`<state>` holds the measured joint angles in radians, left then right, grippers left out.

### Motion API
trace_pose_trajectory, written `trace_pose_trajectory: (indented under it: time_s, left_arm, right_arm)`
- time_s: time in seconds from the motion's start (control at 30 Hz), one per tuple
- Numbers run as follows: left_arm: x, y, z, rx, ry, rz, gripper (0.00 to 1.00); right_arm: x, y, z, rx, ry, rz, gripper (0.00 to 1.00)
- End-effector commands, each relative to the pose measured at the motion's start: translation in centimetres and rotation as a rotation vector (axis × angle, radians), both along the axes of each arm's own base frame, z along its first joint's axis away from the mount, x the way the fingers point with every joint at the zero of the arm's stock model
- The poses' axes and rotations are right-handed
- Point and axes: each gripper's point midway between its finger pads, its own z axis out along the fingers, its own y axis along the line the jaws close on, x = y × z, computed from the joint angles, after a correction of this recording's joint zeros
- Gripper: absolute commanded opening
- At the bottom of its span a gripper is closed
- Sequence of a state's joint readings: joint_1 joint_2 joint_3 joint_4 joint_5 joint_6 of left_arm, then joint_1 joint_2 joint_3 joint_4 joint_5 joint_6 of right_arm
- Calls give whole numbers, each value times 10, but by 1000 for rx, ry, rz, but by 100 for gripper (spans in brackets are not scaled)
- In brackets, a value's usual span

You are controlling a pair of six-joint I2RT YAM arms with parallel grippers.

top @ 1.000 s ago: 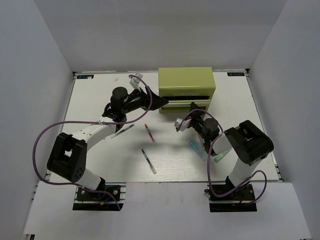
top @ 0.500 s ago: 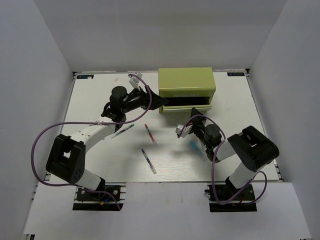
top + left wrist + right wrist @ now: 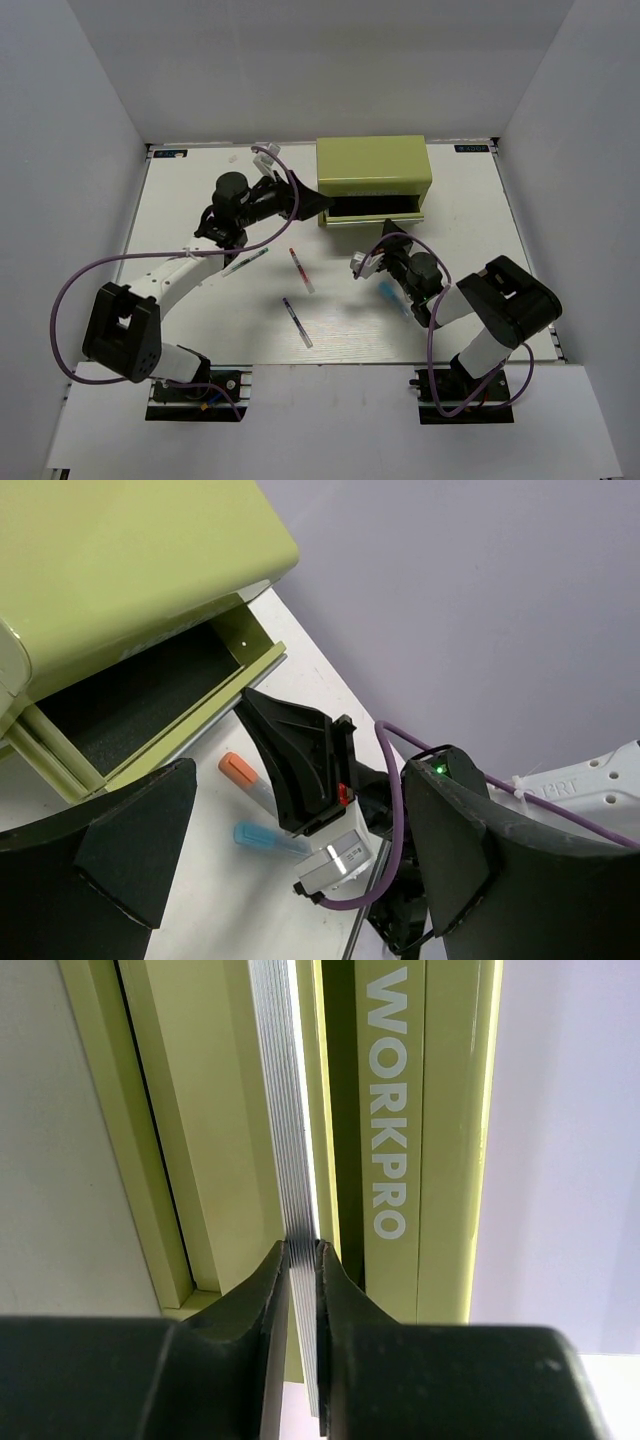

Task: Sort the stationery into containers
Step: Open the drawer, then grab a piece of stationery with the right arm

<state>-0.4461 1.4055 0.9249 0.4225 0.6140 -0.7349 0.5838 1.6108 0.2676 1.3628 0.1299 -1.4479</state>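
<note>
1. Right claw (image 3: 303,1248) pinched tight on the ribbed silver handle (image 3: 283,1090) of a drawer, gripping only its thin edge.
2. Just beyond the handle, drawer (image 3: 150,695) standing open from the olive chest (image 3: 372,160), with a dark floor bare where visible. Upper or lower drawer: cannot tell.
3. Left claw (image 3: 318,204) spread wide and empty, poised at the chest's left front corner and facing the open drawer.
4. Under the right arm, lying on the table (image 3: 230,310): orange-capped marker (image 3: 235,770) and blue marker (image 3: 268,838), side by side, near the drawer front.
5. Farther out at mid-table, well apart from the chest: red pen (image 3: 299,268), purple pen (image 3: 296,321), and green-tipped pen (image 3: 245,263) beside the left forearm. No sorting done yet, by the look of it.
6. Likely trouble: a narrow hold on a slim handle, liable to slip off under an angled pull. A hard tug could drag the unbraced chest forward or draw the drawer clean off its runners.
7. Further risk: right forearm low over the two markers, so a careless withdrawal is apt to sweep them aside or roll them out of reach. Left claw close enough to the chest to knock it on any reach for the pens.
</note>
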Motion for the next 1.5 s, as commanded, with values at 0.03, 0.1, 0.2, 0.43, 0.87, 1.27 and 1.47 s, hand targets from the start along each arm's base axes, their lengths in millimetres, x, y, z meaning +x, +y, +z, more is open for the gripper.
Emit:
trace_pose_trajectory:
  time_s: [0.03, 0.1, 0.2, 0.43, 0.87, 1.27, 1.47]
  left_arm:
    - [-8, 7, 23, -13, -54, 8, 94]
    - [-12, 9, 27, -18, -65, 8, 94]
    - [-16, 12, 27, -17, -62, 17, 94]
    - [-24, 21, 21, -7, -42, 49, 94]
    - [-37, 58, -12, 101, 147, 244, 97]
    - [-51, 81, -39, 220, 302, 352, 98]
    - [-56, 81, -38, 229, 312, 343, 98]
  right_arm:
    - [-19, -26, 124, 325, -421, -63, 21]
    - [-19, -27, 127, 328, -429, -67, 30]
    - [-18, -28, 129, 328, -436, -75, 41]
    - [-20, -31, 138, 339, -461, -83, 57]
    - [-73, -58, 127, 339, -429, -59, 60]
    - [-105, -17, 85, 627, 671, -15, 37]
    - [-136, -21, 44, 618, 1015, -172, 35]
